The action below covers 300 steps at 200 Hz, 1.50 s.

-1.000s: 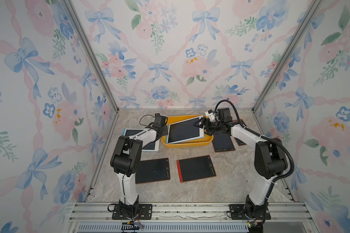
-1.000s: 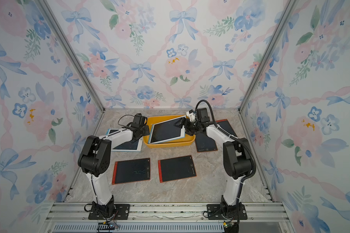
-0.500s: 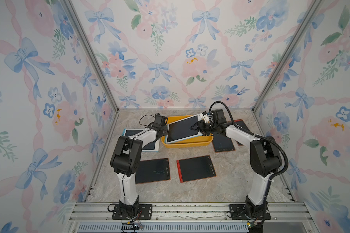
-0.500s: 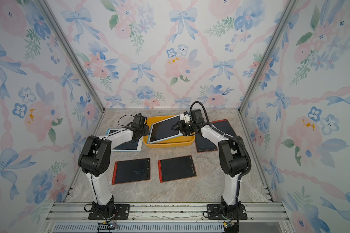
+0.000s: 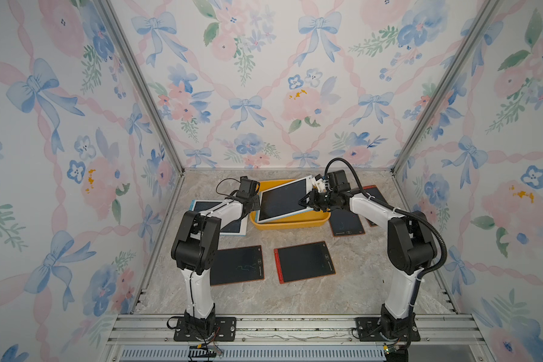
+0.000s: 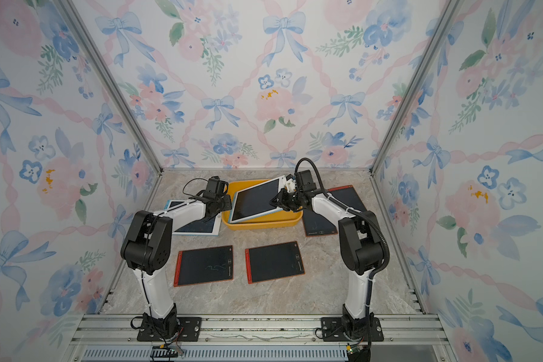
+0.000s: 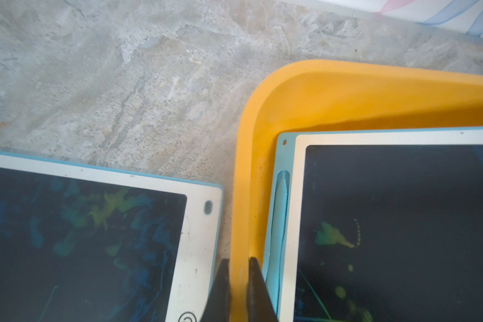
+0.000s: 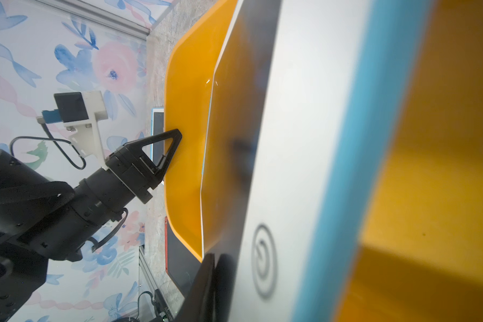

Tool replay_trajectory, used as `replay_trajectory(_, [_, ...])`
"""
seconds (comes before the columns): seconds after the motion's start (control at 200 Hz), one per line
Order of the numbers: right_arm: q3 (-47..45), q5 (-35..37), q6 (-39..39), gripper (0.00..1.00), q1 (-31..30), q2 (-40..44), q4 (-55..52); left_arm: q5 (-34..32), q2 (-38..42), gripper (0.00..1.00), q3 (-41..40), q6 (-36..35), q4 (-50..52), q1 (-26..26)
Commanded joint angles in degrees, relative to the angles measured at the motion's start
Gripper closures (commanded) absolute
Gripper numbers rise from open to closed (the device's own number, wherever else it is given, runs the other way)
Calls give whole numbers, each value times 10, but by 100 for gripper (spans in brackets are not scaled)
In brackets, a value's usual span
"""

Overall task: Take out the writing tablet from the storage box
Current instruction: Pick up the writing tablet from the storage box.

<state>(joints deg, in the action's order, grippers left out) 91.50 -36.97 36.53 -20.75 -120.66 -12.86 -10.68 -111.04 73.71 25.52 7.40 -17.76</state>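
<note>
Left claw is closed tight on the side wall of the shallow yellow-orange plastic storage box. One finger sits outside the flared rim and one inside, bracing the tub on the grey marbled counter. The right claw reaches in from the opposite side onto the edge of the white-framed, blue-backed writing tablet. Its jaws are drawn nearly together with the thin slab between them. In the right wrist view one black finger lies flat on the dark screen, while its partner is hidden behind the tablet. I read that as a pinch on the tablet, though how firm it is cannot be told.

The tablet has not left the box. It leans there, with its low edge down inside near the left claw and its high corner above the far rim beside the right wrist. A pale blue stylus sits in a slot along its side.

Other tablets lie out on the counter:
- two red-edged tablets toward the front;
- a white-and-blue tablet just beside the box;
- dark tablets on the right.

By my judgement the box is steadied and the grasp is made or nearly made. What remains is lifting the tablet over the rim and laying it on a bare patch of counter.
</note>
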Motion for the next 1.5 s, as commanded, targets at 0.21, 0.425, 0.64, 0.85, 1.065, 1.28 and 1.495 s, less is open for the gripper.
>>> replay_trajectory(0.21, [6, 16, -24, 87, -8, 26, -18, 12, 12, 100, -6, -6, 8, 4])
replay_trajectory(0.425, [1, 3, -16, 91, 0, 51, -5, 14, 13, 100, -6, -6, 8, 7])
replay_trajectory(0.64, [-7, -14, 6, 95, 17, 76, -6, 13, 12, 100, -4, -6, 8, 8])
replay_trajectory(0.85, [-27, -31, 27, 95, 38, 104, 3, 13, 11, 100, -4, -6, 8, 10])
replay_trajectory(1.065, [-65, -68, 68, 95, 75, 154, 32, 12, 15, 100, -5, -5, 9, 12])
replay_trajectory(1.28, [-102, -133, 118, 96, 124, 229, 45, 7, 19, 100, -8, -5, 8, 14])
replay_trajectory(1.495, [-138, -145, 106, 95, 185, 332, -41, -1, 26, 100, -13, 4, 8, 14])
